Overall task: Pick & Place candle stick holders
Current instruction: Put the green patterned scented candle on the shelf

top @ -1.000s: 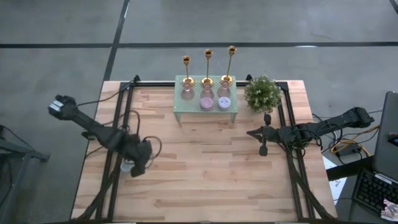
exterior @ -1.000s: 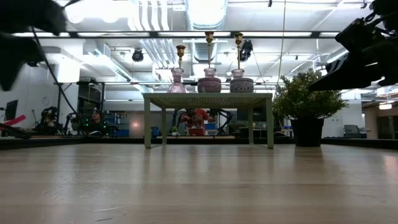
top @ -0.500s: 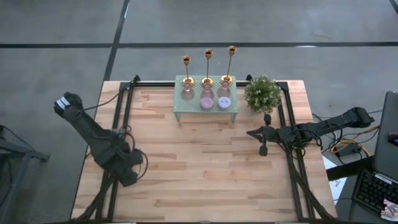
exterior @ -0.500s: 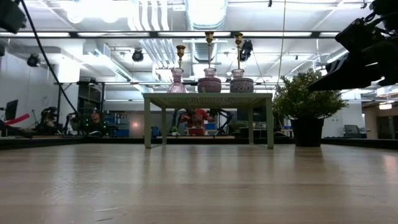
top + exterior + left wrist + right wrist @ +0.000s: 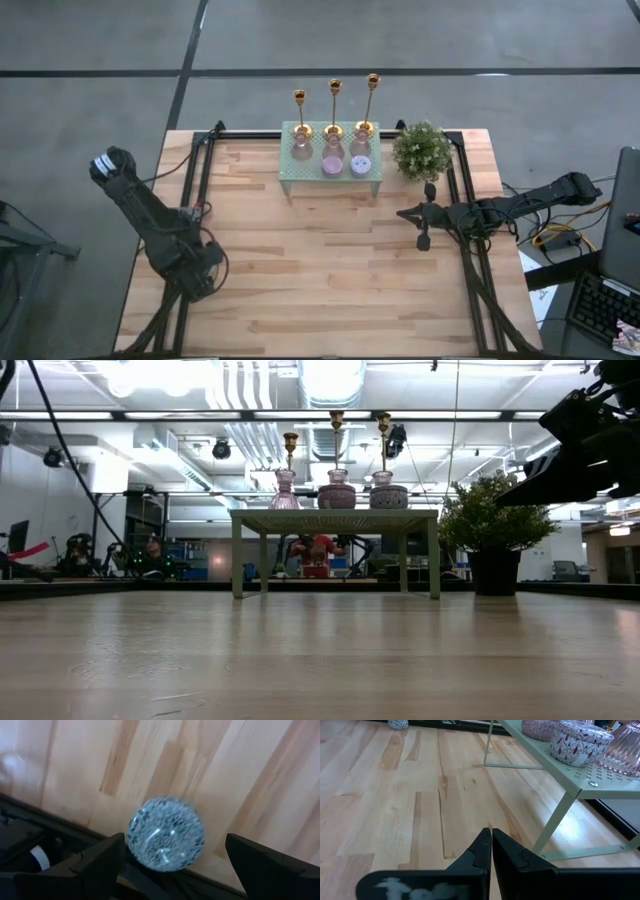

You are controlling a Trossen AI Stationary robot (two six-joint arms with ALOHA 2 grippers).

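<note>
The three candlesticks (image 5: 334,108) stand upright in a row along the back edge of a small green stand (image 5: 331,172) at the far middle of the wooden surface (image 5: 320,270). Just in front of them on the stand sit three pink glass vases and two squat jars, purple and white-patterned, between the candlesticks and either claw.

The right claw (image 5: 491,849) hangs low over the surface, its fingers pressed together and holding nothing. The stand is ahead of it and to one side, its nearest leg close by; a potted plant (image 5: 422,150) sits just beyond the claw, beside the stand's right end.

The left claw (image 5: 172,865) is near the surface's left edge, well away from the stand, its fingers spread wide with nothing gripped. Directly below it, between the two fingers, a small speckled jar rests on the wood beside the black frame rail (image 5: 189,215).
</note>
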